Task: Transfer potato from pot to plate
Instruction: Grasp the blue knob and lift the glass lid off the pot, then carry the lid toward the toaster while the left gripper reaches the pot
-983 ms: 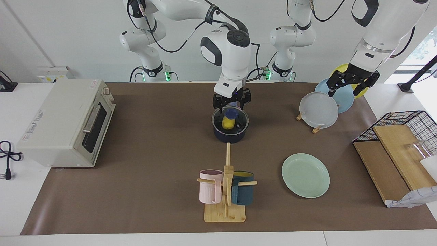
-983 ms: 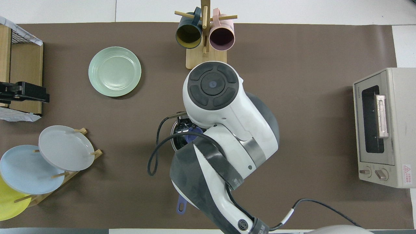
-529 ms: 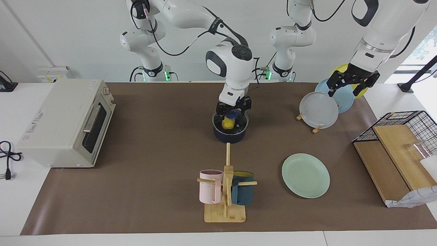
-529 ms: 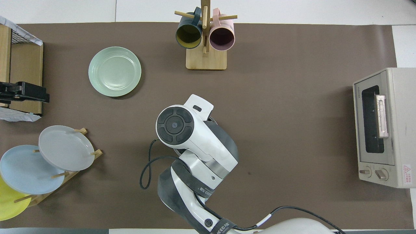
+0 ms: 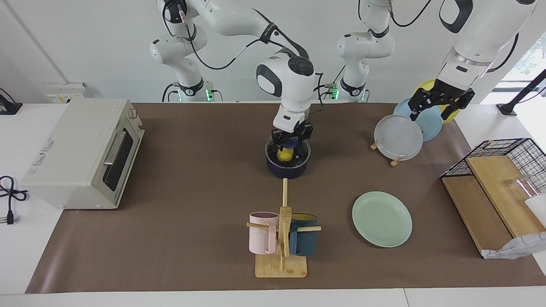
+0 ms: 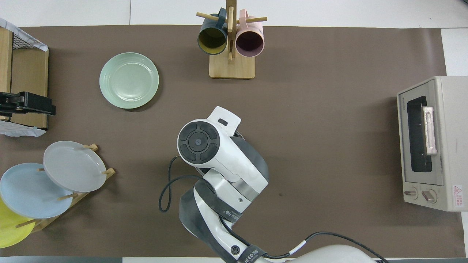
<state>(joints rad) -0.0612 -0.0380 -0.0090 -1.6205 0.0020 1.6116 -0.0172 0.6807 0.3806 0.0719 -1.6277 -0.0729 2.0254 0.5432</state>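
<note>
Brown mat (image 5: 192, 213) spread over a white table (image 5: 25, 256); plain white wall at the robots' end.

Pot (image 5: 288, 169) near mid-table, glass lid on it, potato (image 5: 284, 155) showing yellow through the glass. Right gripper (image 5: 291, 143) down on the lid's blue knob (image 5: 291, 145), fingertips closing on the knob. In the overhead view the right arm covers pot and lid entirely.

Plate (image 5: 382, 218) flat on the mat, farther from the robots than the pot and toward the left arm's end, well apart from it.

Left gripper (image 5: 439, 105) waiting, raised over the upright plates in the rack (image 5: 399, 137), fingers apart, holding nothing.

Mug tree (image 5: 282, 238) with a pink and a teal mug, farther from the robots than the pot. Toaster oven (image 5: 81, 152) at the right arm's end. Wire basket (image 5: 503, 155) and wooden boards at the left arm's end.
</note>
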